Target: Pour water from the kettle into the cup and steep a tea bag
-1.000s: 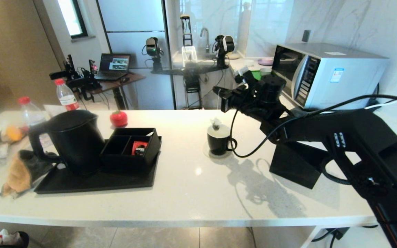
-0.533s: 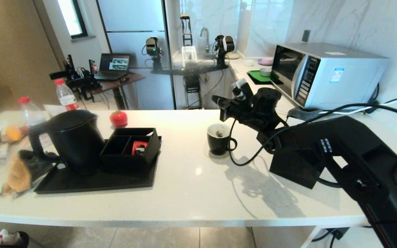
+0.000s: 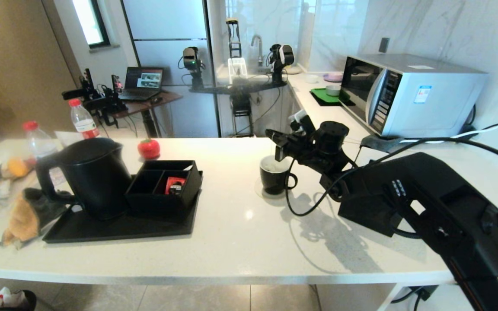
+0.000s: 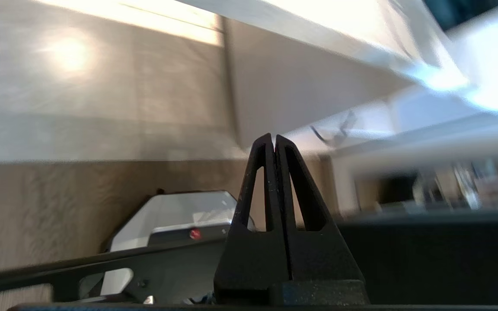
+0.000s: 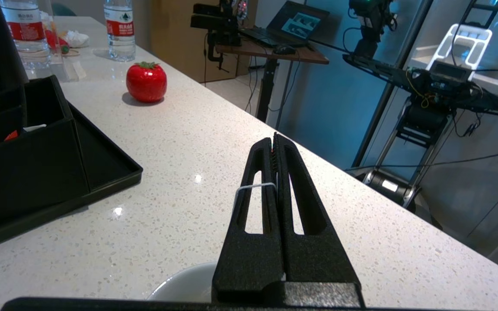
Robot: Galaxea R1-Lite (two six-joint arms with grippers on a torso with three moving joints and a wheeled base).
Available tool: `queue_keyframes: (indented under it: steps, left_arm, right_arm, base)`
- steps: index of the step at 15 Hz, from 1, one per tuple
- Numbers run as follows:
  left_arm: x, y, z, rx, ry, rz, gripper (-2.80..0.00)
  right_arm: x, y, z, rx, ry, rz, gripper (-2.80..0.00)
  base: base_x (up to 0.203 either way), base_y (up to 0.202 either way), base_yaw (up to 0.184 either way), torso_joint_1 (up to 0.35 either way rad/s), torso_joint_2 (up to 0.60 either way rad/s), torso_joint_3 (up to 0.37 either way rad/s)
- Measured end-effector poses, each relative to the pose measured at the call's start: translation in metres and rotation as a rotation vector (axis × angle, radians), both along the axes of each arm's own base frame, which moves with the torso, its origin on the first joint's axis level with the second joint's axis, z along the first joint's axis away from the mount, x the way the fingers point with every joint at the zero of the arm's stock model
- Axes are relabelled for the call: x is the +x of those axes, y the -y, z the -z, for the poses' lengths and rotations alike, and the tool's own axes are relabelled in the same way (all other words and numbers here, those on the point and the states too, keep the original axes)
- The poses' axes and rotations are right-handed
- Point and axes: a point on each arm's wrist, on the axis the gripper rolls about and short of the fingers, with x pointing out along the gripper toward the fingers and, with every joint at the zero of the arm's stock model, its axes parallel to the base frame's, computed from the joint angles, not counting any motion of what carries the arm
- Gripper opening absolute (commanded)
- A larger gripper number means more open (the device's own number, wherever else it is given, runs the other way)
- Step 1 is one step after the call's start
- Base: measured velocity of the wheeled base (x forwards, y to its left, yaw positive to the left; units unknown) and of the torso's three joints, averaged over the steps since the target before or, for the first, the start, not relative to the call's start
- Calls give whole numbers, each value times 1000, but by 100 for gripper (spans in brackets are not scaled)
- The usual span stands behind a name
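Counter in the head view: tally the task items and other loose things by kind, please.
kettle: 1
cup: 1
black tray: 1
divided black box: 1
red-capped bottles: 2
red tomato-shaped object: 1
microwave: 1
Total: 8

- bottle (image 5: 119, 28) labels: red band with white print, too small to read
- microwave (image 3: 409, 93) sticker: illegible
- no other readable text
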Motion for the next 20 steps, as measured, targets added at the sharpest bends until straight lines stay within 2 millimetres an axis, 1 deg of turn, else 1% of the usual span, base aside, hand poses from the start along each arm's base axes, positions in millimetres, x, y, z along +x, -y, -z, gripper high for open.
queue_keyframes:
  steps: [2,5,8,12,18,20]
  left_arm:
    - [1,0,0,2,-6,-103,-280]
    - [-3,-1,0,-10,42,-182,-280]
    - [-7,-2,0,-11,94,-195,-280]
    - [-9,-2,0,-13,115,-195,-280]
    - [-9,-2,0,20,132,-228,-280]
    - [-9,-2,0,47,142,-219,-280]
  right_arm:
    - [0,0,2,4,7,0,-280]
    - [1,0,5,2,5,0,-280]
    - [0,0,3,3,7,1,-280]
    - [0,0,-2,8,19,3,-280]
    - [1,1,2,8,22,7,-280]
    - [0,2,7,5,17,8,-280]
  base:
    - [0,0,0,0,0,0]
    - [0,0,0,0,0,0]
    - [0,0,0,0,0,0]
    - [0,0,0,0,0,0]
    - [0,0,0,0,0,0]
    - [0,0,0,0,0,0]
